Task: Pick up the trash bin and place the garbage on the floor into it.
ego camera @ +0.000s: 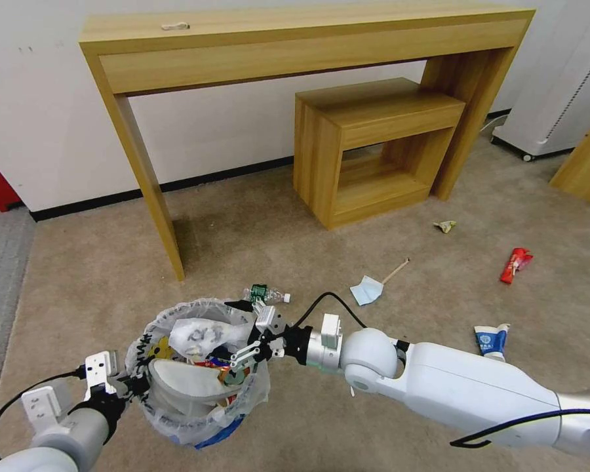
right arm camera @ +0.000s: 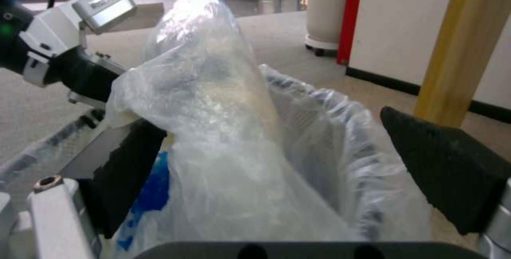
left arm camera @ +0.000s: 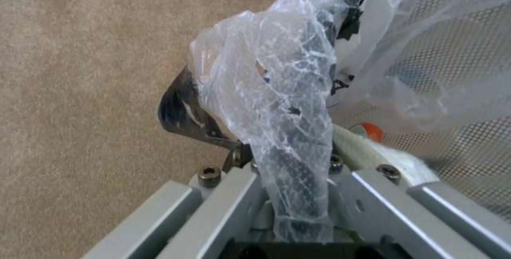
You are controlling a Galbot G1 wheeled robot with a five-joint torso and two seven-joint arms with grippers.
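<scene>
The trash bin [ego camera: 177,419] with its crinkled plastic liner is at the bottom left of the head view. It holds two white slippers [ego camera: 200,334], red packets and a can. My left gripper [ego camera: 132,383] is shut on the bin's near rim [left arm camera: 298,147], bag included. My right gripper [ego camera: 250,354] hangs open over the bin's opposite rim, its pads [right arm camera: 452,167] wide apart around a white plastic bag. On the floor [ego camera: 255,223] lie a green-label bottle [ego camera: 266,293], a blue mask [ego camera: 367,290], a wooden stick [ego camera: 397,269], a red packet [ego camera: 516,264] and a blue-white paper cup [ego camera: 492,340].
A tall wooden console table [ego camera: 295,39] stands against the wall, with a low wooden side table [ego camera: 373,141] under it. A small yellow wrapper [ego camera: 445,226] lies near them. A white appliance [ego camera: 557,85] is at the far right, grey ribbed carpet [ego camera: 0,262] at the left.
</scene>
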